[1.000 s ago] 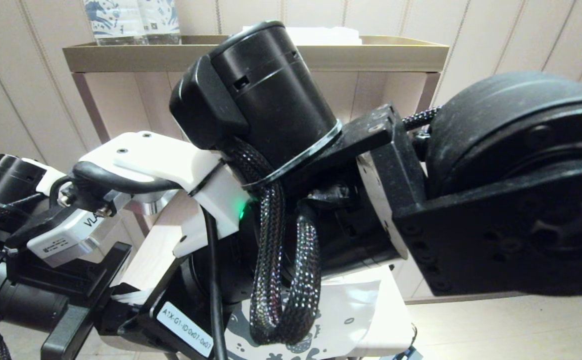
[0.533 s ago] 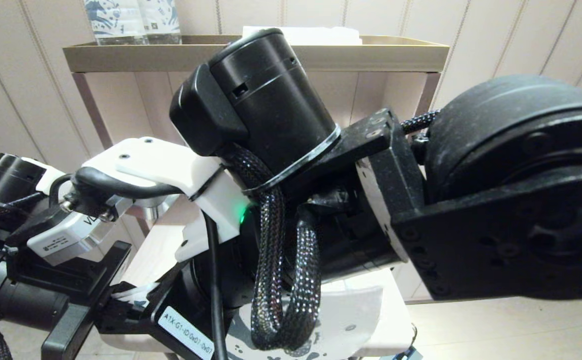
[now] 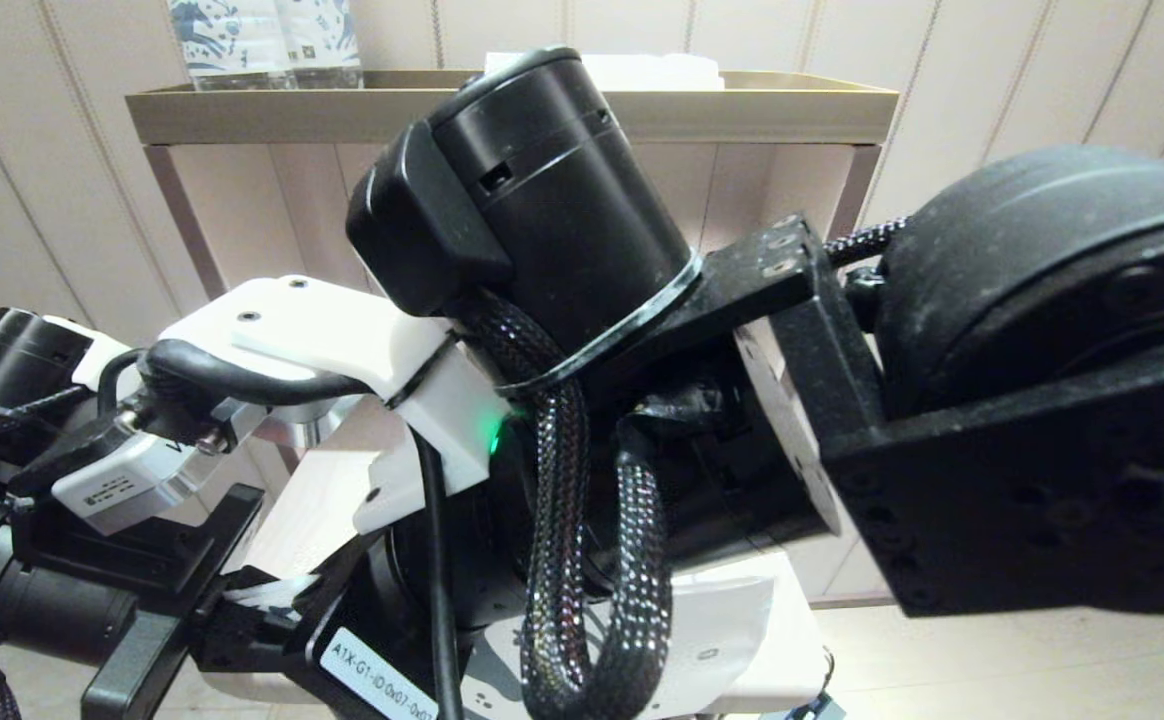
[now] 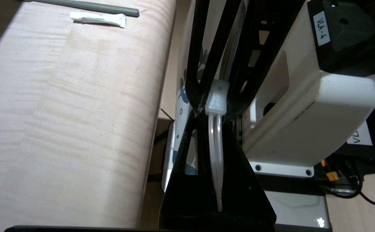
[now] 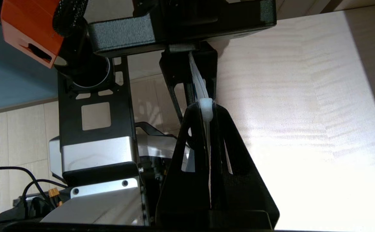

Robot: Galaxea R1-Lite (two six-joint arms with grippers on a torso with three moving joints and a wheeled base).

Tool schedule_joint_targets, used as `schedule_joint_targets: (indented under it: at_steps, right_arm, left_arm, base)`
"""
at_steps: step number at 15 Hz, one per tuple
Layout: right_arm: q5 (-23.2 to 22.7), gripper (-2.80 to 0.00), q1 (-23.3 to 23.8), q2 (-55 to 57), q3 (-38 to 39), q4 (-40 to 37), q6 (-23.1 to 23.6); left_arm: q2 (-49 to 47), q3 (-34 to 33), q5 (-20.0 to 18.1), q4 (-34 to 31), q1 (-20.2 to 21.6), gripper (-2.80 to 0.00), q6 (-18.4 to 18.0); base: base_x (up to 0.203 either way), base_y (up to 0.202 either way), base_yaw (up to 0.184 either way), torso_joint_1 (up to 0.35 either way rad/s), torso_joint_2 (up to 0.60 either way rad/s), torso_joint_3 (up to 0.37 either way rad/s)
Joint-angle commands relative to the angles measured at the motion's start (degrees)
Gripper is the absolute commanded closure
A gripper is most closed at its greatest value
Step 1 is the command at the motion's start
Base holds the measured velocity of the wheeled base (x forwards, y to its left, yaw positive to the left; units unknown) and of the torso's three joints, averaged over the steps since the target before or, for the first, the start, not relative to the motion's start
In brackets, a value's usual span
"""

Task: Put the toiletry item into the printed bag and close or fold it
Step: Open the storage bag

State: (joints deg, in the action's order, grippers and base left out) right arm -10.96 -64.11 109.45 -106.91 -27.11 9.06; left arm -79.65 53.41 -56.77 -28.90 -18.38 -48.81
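Head view, reading left to right: the left arm (image 3: 32,560) is reaching in low from the left edge. Its wrist is crossing under the right arm (image 3: 1042,400), which is filling the centre and right of the frame. Behind them, two bottles (image 3: 232,40) are standing at the left end of a gold-rimmed shelf (image 3: 502,110), and a flat white packet (image 3: 662,68) is lying further right on it. Below the crossed wrists, the printed bag (image 3: 717,625) is showing as a white sheet with dark marks, curling up at its right edge over the near end of the worktop (image 3: 312,500).

Left wrist view: the left end effector (image 4: 217,103) is sitting with its fingers pressed together, tips meeting nose to nose with the other arm's fingers. The bag (image 4: 178,100) is showing edge-on just beside those tips, off the side of the worktop (image 4: 78,112). The fingers are pinching it. A small white tube (image 4: 99,19) and a grey rod (image 4: 84,6) are lying at the far end of the worktop.

Right wrist view: the right end effector (image 5: 206,108) is likewise closed tight, beside the worktop (image 5: 303,112). It is clamping the edge of the bag.

The toothbrush cannot be made out in any view.
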Motion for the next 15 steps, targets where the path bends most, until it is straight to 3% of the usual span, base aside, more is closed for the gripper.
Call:
schedule_joint_targets:
  at_steps: [1, 15]
  right_arm:
    - [0.0, 0.00, 0.8, -2.9, 2.8, -0.2, 0.1]
    - [-0.1, 0.00, 10.5, -24.9, 25.5, 0.3, 0.2]
  left_arm:
    - [-0.2, 0.0, -0.3, -0.2, 0.0, 0.00, -0.3]
    - [-1.2, 0.0, -0.1, -0.2, 0.0, 0.00, -0.3]
  base:
    - [0.000, 0.000, 0.000, 0.000, 0.00, 0.000]
    - [0.000, 0.000, 0.000, 0.000, 0.00, 0.000]
